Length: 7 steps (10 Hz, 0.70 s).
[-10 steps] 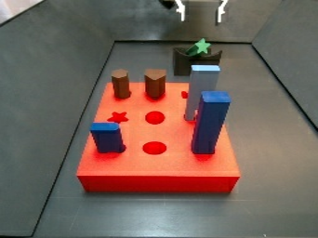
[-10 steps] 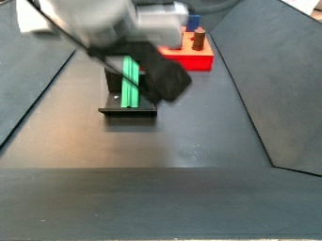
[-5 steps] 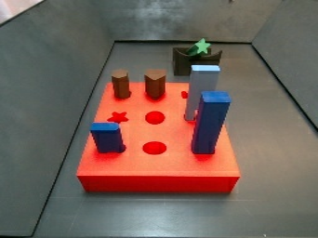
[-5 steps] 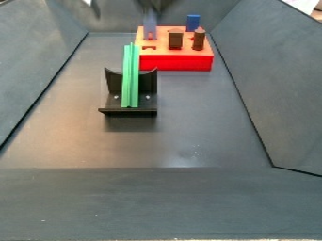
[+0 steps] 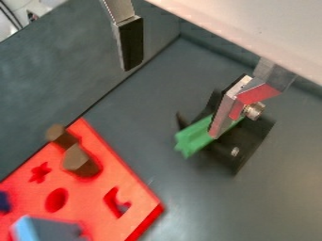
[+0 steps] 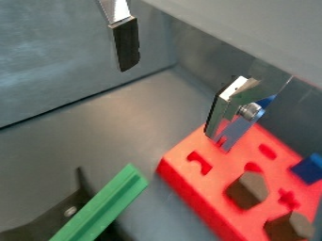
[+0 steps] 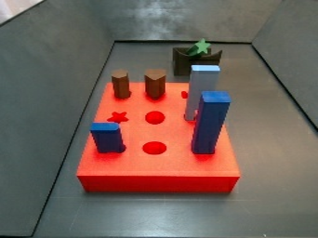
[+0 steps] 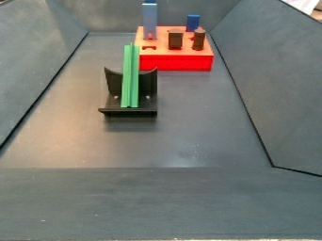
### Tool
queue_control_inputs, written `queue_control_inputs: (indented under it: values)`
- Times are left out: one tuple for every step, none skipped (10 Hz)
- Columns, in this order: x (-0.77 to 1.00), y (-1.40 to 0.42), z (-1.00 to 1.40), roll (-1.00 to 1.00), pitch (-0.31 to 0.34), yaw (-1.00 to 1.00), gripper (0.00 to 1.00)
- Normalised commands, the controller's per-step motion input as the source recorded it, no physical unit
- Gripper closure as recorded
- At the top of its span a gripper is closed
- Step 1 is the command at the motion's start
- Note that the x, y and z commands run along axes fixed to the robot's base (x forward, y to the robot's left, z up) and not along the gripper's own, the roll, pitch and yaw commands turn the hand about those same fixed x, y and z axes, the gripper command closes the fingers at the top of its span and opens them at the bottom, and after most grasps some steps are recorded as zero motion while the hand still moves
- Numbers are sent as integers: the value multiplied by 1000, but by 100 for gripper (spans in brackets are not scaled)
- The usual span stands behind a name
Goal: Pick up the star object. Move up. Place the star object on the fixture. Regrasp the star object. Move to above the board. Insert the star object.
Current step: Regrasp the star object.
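The thick bright red square board (image 7: 159, 149) is the landmark, lying on the dark grey floor (image 8: 189, 132) between sloping grey walls. Darker star-shaped and round holes are cut in its top. On the board stand two blue rectangular blocks, a tall one (image 7: 210, 123) and a short one (image 7: 107, 138), with a light grey-blue upright block (image 7: 202, 91) just behind the tall one and two short brown pegs (image 7: 138, 85) farther back.

The small dark grey fixture (image 8: 128, 92) sits on the floor a little apart from the board, on the side away from the short blue block. The long slim green star object (image 8: 131, 72), ridged along its sides, lies lengthwise in the fixture's notch, tilted, its higher end toward the board; in a side view only its star-shaped end (image 7: 200, 46) shows above the fixture behind the board.

The gripper (image 5: 189, 61) appears only in both wrist views, high above the floor near the fixture and the board's edge. Its flat silver fingers (image 6: 123, 42) with dark pads are spread wide with nothing between them, well clear of the star object.
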Motion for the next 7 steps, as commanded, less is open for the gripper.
queue_control_inputs:
  values:
    - [-30,-35,33,1000,1,26,0]
    - [-20,-41,14,1000,-3,26,0]
    - [-10,-30,19,1000,-8,28,0]
    - [-7,-23,16,1000,-9,29,0]
    - [-7,-21,15,1000,-8,30,0]
    - [-6,-17,11,1000,-1,32,0]
    - [3,-20,10,1000,4,33,0]
